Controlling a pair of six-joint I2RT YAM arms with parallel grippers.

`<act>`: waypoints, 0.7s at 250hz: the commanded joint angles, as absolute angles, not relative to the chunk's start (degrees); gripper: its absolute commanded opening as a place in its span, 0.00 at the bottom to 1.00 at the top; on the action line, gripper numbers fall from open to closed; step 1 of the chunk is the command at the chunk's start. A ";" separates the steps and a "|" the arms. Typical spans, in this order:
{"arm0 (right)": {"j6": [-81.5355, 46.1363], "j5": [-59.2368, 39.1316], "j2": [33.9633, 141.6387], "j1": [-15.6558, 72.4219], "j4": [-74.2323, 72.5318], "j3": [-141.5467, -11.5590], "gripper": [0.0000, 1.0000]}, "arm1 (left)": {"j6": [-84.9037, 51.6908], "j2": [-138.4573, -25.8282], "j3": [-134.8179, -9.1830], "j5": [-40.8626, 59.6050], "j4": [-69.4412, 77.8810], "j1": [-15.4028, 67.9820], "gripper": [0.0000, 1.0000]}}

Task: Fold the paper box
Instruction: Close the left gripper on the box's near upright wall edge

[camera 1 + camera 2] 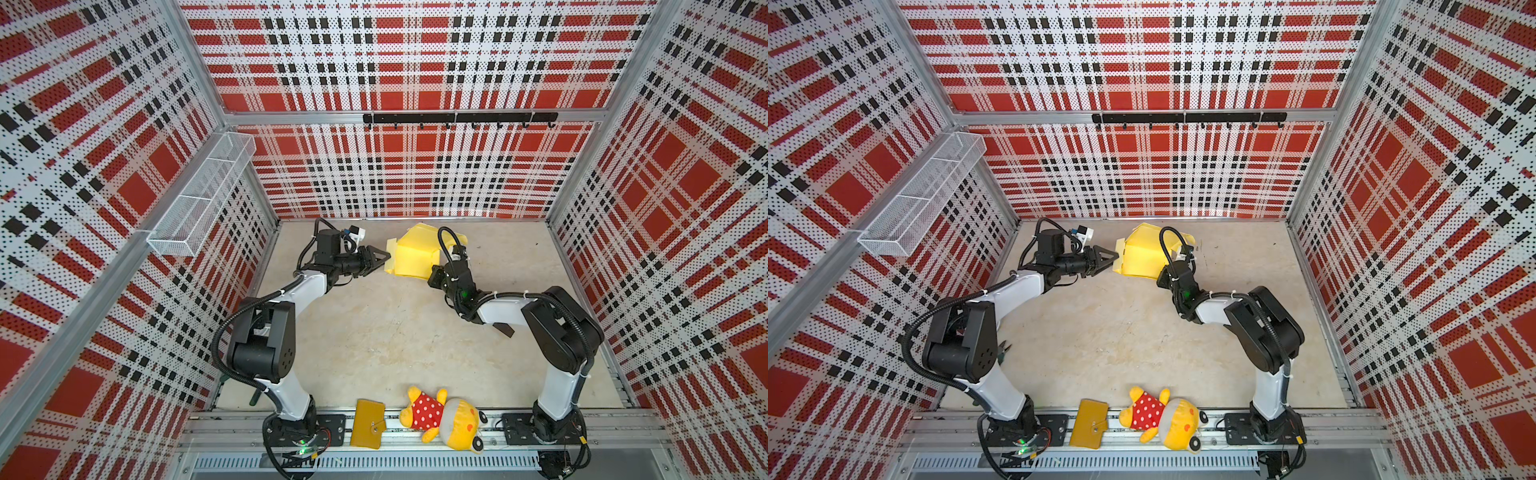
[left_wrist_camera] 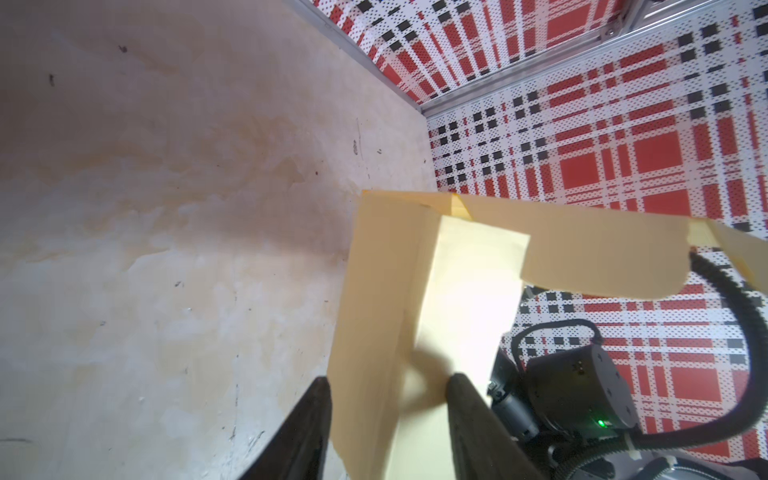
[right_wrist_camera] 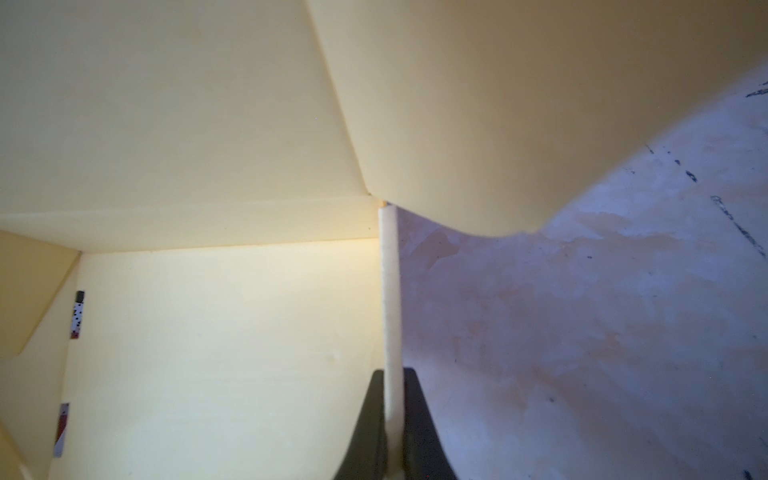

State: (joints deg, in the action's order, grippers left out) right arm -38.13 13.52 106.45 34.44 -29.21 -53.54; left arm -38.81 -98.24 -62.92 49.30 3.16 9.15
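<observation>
Two grippers, upper centre: right gripper (image 3: 392, 376) clamps the pale yellow cardboard paper box (image 1: 415, 257) wall; left gripper (image 2: 388, 380), open astride a flap (image 2: 374, 291), should close squarely.

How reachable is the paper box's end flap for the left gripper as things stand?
Probably yes. The left gripper is open, its jaws either side of the end flap of the paper box, with its edge between. The right gripper, shut on another edge, seems to steady the box.
</observation>
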 commanded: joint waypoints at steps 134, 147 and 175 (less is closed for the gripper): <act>-37.37 14.49 107.09 35.51 -30.96 -56.22 0.00 | -32.08 -98.37 -65.43 43.20 -6.23 12.31 0.43; -37.49 15.01 107.00 35.57 -30.68 -56.24 0.00 | -32.12 -98.31 -65.57 42.77 -6.49 12.67 0.41; -37.62 16.75 106.46 35.57 -29.85 -55.86 0.00 | -31.18 -98.26 -65.95 41.13 -7.91 13.31 0.35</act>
